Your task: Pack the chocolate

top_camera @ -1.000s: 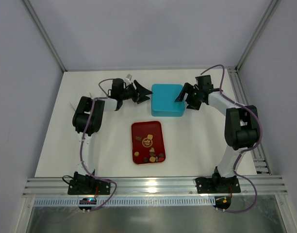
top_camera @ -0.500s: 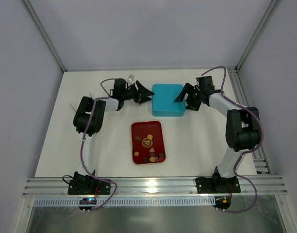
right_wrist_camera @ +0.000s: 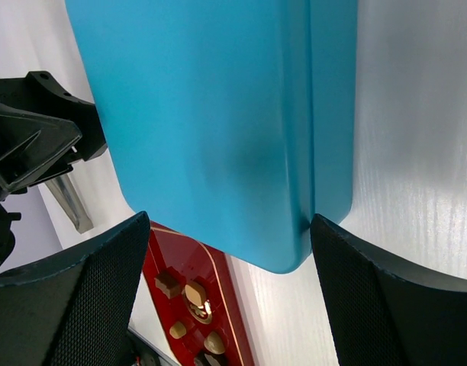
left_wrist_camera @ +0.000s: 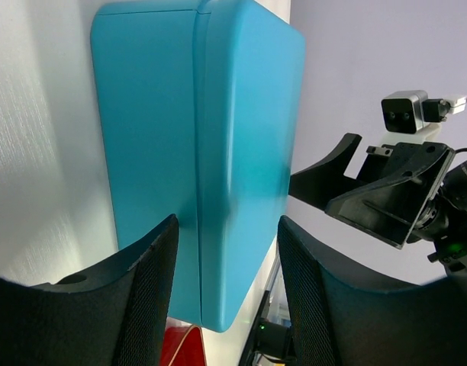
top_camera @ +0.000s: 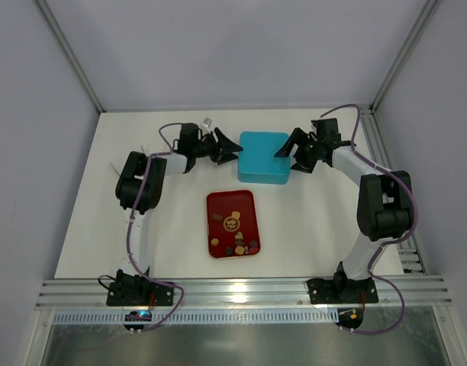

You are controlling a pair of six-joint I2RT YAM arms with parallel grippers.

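counts: one blue box (top_camera: 262,156), one red tray (top_camera: 245,200), and two arms, both mine. from above the chocolate (top_camera: 232,223) looks like roughly eight small pieces, but they are too small for a sure count.
where the chocolate is: all of it lies in the red tray on the table (top_camera: 317,229). the tray is nearer my bases than the box and apart from it.
left gripper (top_camera: 232,147): at the box's left edge, turned on its side. my fingers (left_wrist_camera: 134,290) are apart with the box's end just ahead of the gap. i cannot tell if they touch it.
right gripper (top_camera: 287,149): at the box's right edge, fingers spread wide and clamped on nothing.
left wrist view only: the seam (left_wrist_camera: 197,152) running along the box's side. my other gripper shows beyond the box, and the tray is only a red sliver.
right wrist view only: single pieces up close, brown and tan.
top view only: the whole tray and both arms at once.
changed since a second ago: box, tray and chocolate lie as before. my right wrist has drifted slightly back and right, and its cable (top_camera: 348,110) loops further right. my left wrist has edged slightly toward the box.
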